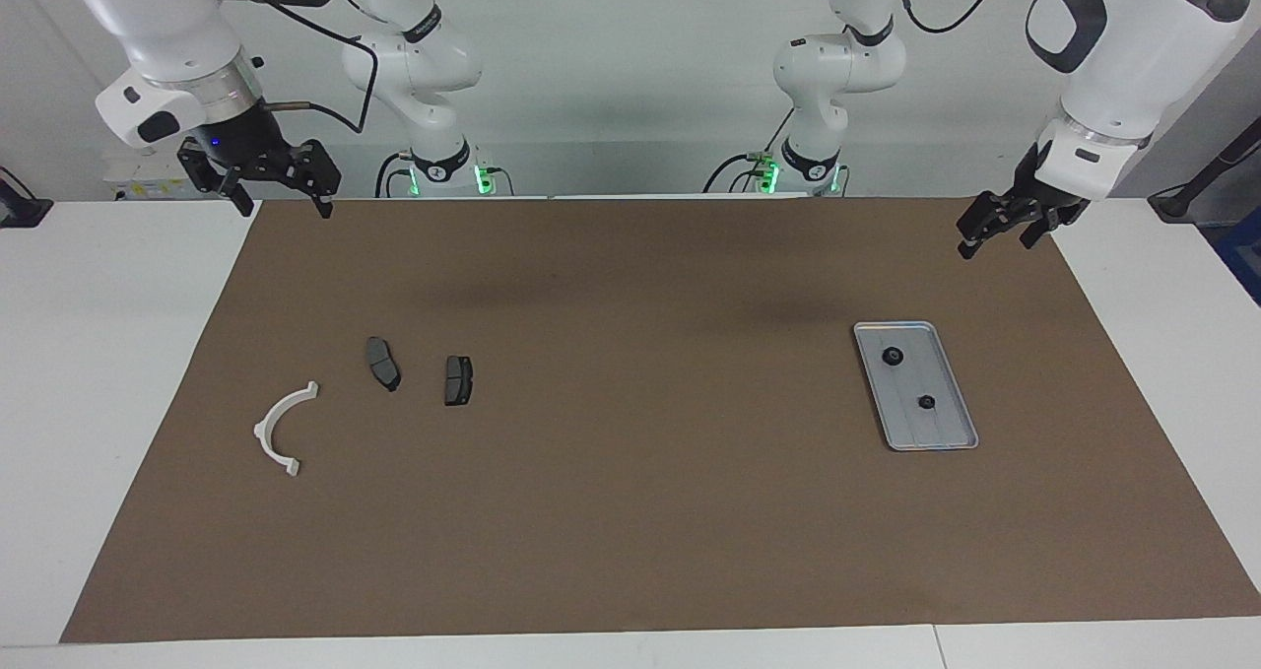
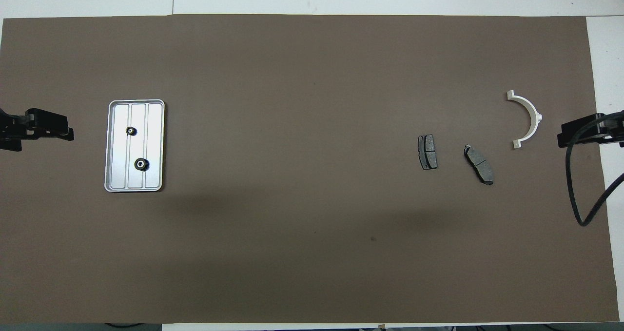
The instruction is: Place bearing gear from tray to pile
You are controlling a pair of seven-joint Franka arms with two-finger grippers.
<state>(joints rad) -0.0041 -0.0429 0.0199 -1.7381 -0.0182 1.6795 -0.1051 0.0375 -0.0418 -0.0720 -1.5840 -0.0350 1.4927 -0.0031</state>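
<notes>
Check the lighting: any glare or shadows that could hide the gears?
Overhead view: tray shines bright, yet both dark gears stand out; soft arm shadows darken the brown mat nearer the robots. Facing view: two faint shadow patches near the robots, none on the tray.

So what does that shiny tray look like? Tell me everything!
The tray is a flat, silvery-grey rectangle that looks like metal, with rounded corners, a low raised rim and faint ribs running lengthwise. It lies flat on the brown mat toward the left arm's end of the table. Two small black gears sit inside it, apart from each other: a smaller one and a bigger one nearer the robots. No gripper touches it.
</notes>
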